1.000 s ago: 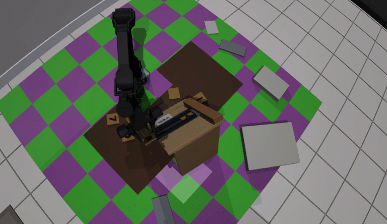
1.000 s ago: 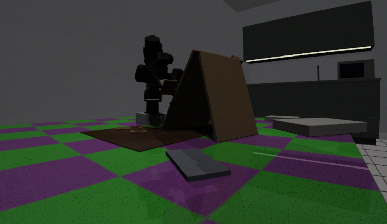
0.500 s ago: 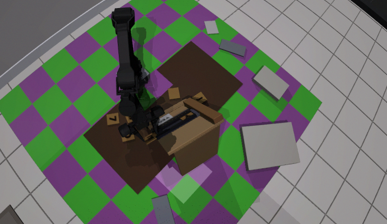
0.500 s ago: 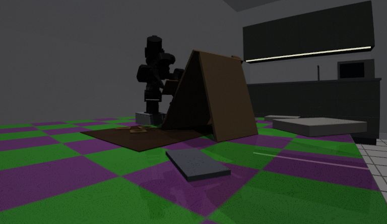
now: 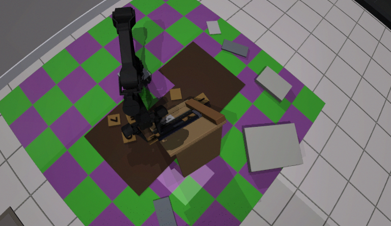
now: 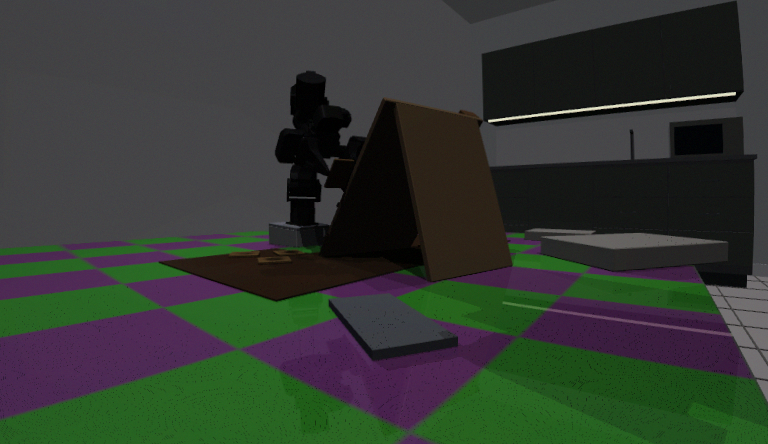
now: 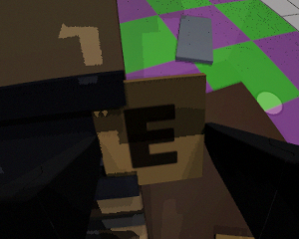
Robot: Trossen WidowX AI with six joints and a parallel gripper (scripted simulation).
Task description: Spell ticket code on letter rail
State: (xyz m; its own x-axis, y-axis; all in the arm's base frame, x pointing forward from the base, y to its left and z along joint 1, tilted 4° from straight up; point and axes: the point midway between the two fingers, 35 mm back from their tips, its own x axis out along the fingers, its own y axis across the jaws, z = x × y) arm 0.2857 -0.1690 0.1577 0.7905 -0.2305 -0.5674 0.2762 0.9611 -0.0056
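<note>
I judge I'm feeding the E tile (image 7: pixel 154 134) into the rail's open end; it sits right at the near side edge of the board (image 5: pixel 190 131) (image 6: pixel 453 190) (image 7: pixel 45 45). Next calls for a straight push along the board, kept level. My gripper (image 5: pixel 145 130) (image 7: pixel 152 137) stands a bit over half open, its fingers clamped on the tile's two edges.
</note>
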